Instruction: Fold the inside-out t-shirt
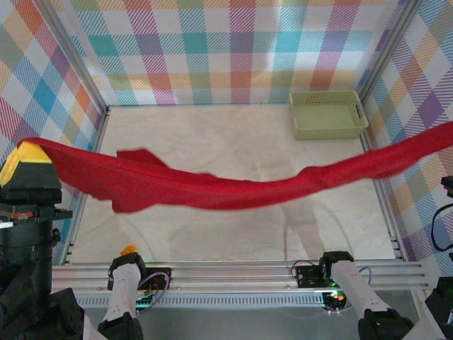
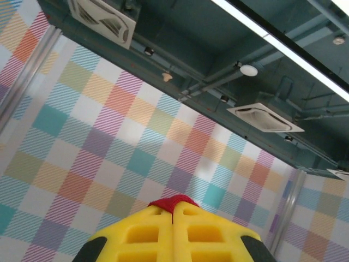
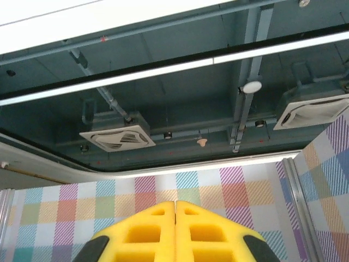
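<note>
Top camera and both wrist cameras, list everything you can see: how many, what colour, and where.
t-shirt: one, deep red, stretched in the air across the table, left end in the left gripper, right end running off the right edge
basket: one, pale green, far right corner of the table
table: one, off-white, under the t-shirt
checked walls: multicoloured, on three sides
ceiling vents: several, white, overhead
left gripper: one, yellow fingers, shut on the t-shirt, raised at the left
right gripper: one, yellow fingers, shut, pointing up at the ceiling
</note>
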### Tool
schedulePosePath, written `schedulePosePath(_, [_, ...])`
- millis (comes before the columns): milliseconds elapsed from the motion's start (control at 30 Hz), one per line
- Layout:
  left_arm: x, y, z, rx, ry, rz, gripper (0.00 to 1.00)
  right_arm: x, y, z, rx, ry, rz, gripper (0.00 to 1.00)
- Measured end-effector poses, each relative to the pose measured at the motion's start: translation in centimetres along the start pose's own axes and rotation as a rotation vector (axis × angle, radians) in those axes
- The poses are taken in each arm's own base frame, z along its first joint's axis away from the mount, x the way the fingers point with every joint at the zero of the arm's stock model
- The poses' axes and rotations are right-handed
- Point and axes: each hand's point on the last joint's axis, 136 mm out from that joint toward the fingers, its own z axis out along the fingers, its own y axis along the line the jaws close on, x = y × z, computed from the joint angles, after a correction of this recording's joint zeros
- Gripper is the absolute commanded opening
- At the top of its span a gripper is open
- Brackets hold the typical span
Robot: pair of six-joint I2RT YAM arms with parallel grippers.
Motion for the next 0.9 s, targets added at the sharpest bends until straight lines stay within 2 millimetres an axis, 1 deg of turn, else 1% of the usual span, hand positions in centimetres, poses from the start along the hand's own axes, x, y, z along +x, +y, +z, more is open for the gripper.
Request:
schedulePosePath(67, [0.8, 1.4, 0.9, -0.038, 0.024, -0.006, 0.00, 0.1, -0.1, 1.0, 0.003, -0.001, -0.006, 0.00])
schedulePosePath(133, [1.9, 3.2, 2.5, -0.077, 0.063, -0.018, 0.00, 1.2, -0.3, 2.7, 0.006, 0.019, -0.016, 0.00])
schedulePosePath(167, [2.8, 4.4, 3.5, -0.098, 0.091, -0.027, 0.00, 2.2, -0.5, 3.8, 0.008, 0.038, -0.019, 0.00])
schedulePosePath(200, [3.7, 5.5, 4.4, -0.117, 0.119, -0.037, 0.00, 3.5, -0.8, 4.8, 0.012, 0.063, -0.021, 0.00])
schedulePosePath(233, [5.0, 7.1, 5.6, -0.146, 0.158, -0.053, 0.00, 5.1, -1.0, 5.9, 0.015, 0.092, -0.020, 0.00])
schedulePosePath(300, [7.8, 10.1, 8.1, -0.183, 0.234, -0.084, 0.00, 9.5, -1.6, 8.3, 0.020, 0.177, -0.017, 0.00])
schedulePosePath(367, [11.4, 13.6, 10.7, -0.218, 0.324, -0.127, 0.00, 15.8, -2.4, 10.5, 0.019, 0.293, -0.009, 0.00])
schedulePosePath(400, [13.2, 15.3, 11.7, -0.236, 0.365, -0.148, 0.00, 19.1, -2.7, 11.3, 0.017, 0.355, -0.004, 0.00])
schedulePosePath(433, [15.5, 17.3, 12.7, -0.258, 0.414, -0.172, 0.00, 22.9, -3.1, 11.9, 0.015, 0.421, 0.002, 0.00])
schedulePosePath(467, [18.1, 19.2, 13.5, -0.279, 0.466, -0.197, 0.00, 26.2, -3.4, 12.1, 0.013, 0.481, 0.008, 0.00])
schedulePosePath(500, [20.3, 20.7, 14.1, -0.300, 0.512, -0.218, 0.00, 30.1, -3.8, 12.2, 0.011, 0.549, 0.017, 0.00])
schedulePosePath(533, [23.1, 22.3, 14.6, -0.322, 0.566, -0.241, 0.00, 34.1, -4.1, 12.1, 0.010, 0.618, 0.025, 0.00])
schedulePosePath(567, [26.4, 24.0, 15.0, -0.348, 0.630, -0.267, 0.00, 38.2, -4.6, 11.7, 0.011, 0.691, 0.035, 0.00])
schedulePosePath(600, [29.1, 25.0, 15.1, -0.368, 0.684, -0.286, 0.00, 41.7, -4.8, 11.2, 0.011, 0.752, 0.047, 0.00])
schedulePosePath(667, [35.1, 27.4, 15.0, -0.413, 0.798, -0.321, 0.00, 49.1, -5.3, 9.6, 0.005, 0.885, 0.080, 0.00])
schedulePosePath(700, [37.1, 28.3, 14.9, -0.429, 0.833, -0.330, 0.00, 51.6, -5.4, 9.1, 0.002, 0.927, 0.096, 0.00])
schedulePosePath(767, [41.8, 30.5, 14.6, -0.472, 0.909, -0.349, 0.00, 57.5, -5.6, 7.7, -0.009, 1.023, 0.143, 0.00])
schedulePosePath(800, [43.7, 31.5, 14.5, -0.493, 0.938, -0.354, 0.00, 59.6, -5.6, 7.2, -0.011, 1.052, 0.159, 0.00])
schedulePosePath(867, [47.3, 33.9, 14.1, -0.543, 0.987, -0.361, 0.00, 64.9, -5.8, 5.8, -0.008, 1.136, 0.199, 0.00])
schedulePosePath(900, [48.6, 35.0, 14.0, -0.565, 1.004, -0.362, 0.00, 66.9, -5.8, 5.3, -0.010, 1.164, 0.213, 0.00])
